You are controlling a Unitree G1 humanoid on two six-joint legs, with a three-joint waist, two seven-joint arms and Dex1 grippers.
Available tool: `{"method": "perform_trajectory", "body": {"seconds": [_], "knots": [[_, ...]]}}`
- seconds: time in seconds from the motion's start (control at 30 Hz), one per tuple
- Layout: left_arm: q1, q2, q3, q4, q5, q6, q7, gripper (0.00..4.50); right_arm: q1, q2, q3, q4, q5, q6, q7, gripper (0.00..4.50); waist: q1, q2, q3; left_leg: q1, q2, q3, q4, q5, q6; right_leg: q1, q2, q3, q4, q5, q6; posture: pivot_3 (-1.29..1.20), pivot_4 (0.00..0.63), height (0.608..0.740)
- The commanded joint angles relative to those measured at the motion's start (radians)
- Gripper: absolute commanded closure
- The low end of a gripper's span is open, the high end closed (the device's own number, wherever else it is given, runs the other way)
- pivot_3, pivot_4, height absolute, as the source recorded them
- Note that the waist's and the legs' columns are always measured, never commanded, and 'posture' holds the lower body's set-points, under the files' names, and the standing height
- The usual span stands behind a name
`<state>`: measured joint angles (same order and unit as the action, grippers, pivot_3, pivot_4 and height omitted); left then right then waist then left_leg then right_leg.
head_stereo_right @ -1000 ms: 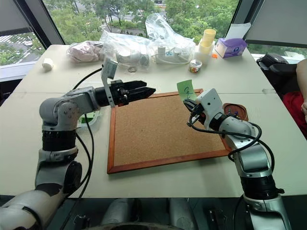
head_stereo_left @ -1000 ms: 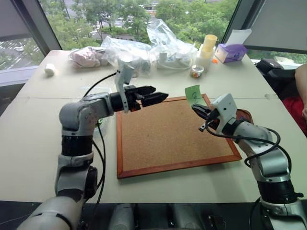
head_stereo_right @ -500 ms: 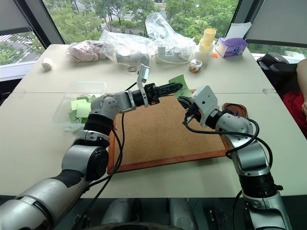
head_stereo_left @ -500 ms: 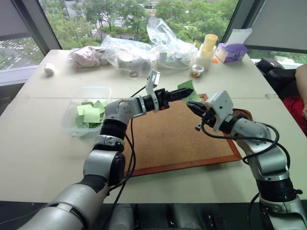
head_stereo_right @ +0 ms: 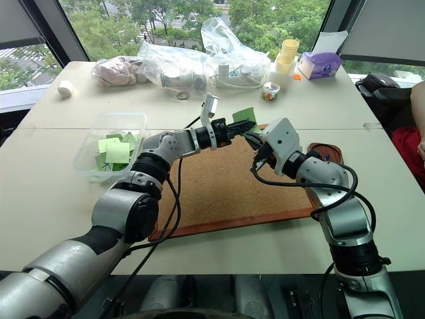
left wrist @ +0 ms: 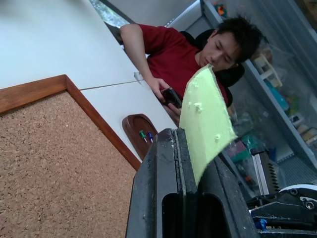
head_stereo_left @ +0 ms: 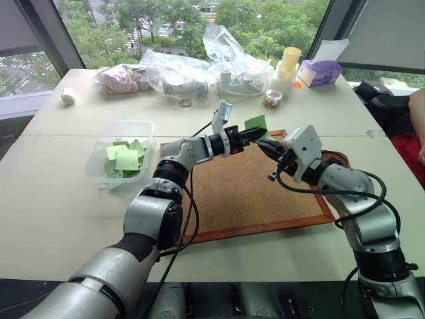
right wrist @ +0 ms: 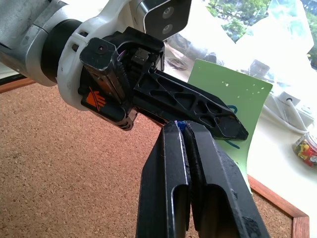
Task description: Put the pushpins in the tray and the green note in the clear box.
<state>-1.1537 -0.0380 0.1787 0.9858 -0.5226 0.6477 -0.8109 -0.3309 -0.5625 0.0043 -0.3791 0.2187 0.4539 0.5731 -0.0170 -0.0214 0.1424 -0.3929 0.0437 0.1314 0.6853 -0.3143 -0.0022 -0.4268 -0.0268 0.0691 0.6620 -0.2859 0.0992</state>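
The green note point(left wrist: 205, 114) is a small light-green square slip, pricked with a few pinholes and marked with a dark squiggle; it is held upright above the far edge of the cork board point(head_stereo_left: 246, 193), pinched between the closed fingers of the left gripper point(head_stereo_left: 257, 133); the right gripper point(head_stereo_left: 267, 147) is closed just beside it, with a small blue object, seemingly a pin point(right wrist: 181, 124), caught at its fingertips. The tray point(left wrist: 141, 139) is a small reddish-brown dish with a raised rim, set against the board's right edge, with two pushpins point(left wrist: 145, 135) lying in it. The clear box point(head_stereo_left: 123, 151) is placed on the table point(head_stereo_left: 53, 199) left of the board, well apart from both grippers, and several green slips are already held in it. Bare tabletop is seen around the box and in front of the board; plastic bags point(head_stereo_left: 199, 70) and cups point(head_stereo_left: 287, 66) are crowded along the far edge. A person point(left wrist: 173, 54) is seated at the right side.
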Motion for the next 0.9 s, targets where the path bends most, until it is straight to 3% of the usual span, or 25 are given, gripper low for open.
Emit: {"method": "perform_trajectory", "body": {"seconds": [0.03,0.3,0.57,0.73,0.9], "knots": [[-0.02,-0.004,-0.016,-0.014,0.031,-0.031,-0.02,4.41,-0.01,0.015,-0.018,-0.054,0.007,-0.004,-0.021,4.5,0.0,0.0,0.0,0.0,0.0,0.0,0.0,0.0,0.0,0.0,0.0,0.0,0.0,0.0,0.0,0.0,0.15,0.738],[0.004,0.009,-0.013,-0.004,0.085,-0.076,-0.015,4.41,-0.011,0.107,-0.121,-0.096,0.104,0.067,-0.116,4.5,0.001,0.0,0.0,0.0,0.0,0.0,0.0,0.0,0.0,0.0,0.0,0.0,0.0,0.0,0.0,0.0,0.15,0.738],[0.013,0.016,-0.025,-0.024,0.122,-0.108,-0.023,4.41,0.015,0.119,-0.151,-0.128,0.137,0.115,-0.157,4.5,0.0,0.0,0.0,0.0,0.0,0.0,0.0,0.0,0.0,0.0,0.0,0.0,0.0,0.0,0.0,0.0,0.15,0.738],[0.129,0.147,-0.422,-0.352,0.418,-0.332,-0.222,4.41,0.002,0.099,-0.323,-0.007,0.157,0.27,-0.293,4.5,0.001,0.0,0.0,0.0,0.0,0.0,-0.001,0.0,0.0,0.0,0.0,0.0,0.0,0.0,0.0,0.0,0.15,0.738],[0.151,0.261,-0.538,-0.563,0.484,-0.371,-0.328,4.41,-0.021,0.042,-0.358,0.179,0.114,0.354,-0.342,4.5,0.001,0.001,0.0,0.0,0.003,0.002,-0.001,0.0,0.0,0.0,-0.001,0.001,0.0,0.0,0.0,0.0,0.15,0.738]]}}
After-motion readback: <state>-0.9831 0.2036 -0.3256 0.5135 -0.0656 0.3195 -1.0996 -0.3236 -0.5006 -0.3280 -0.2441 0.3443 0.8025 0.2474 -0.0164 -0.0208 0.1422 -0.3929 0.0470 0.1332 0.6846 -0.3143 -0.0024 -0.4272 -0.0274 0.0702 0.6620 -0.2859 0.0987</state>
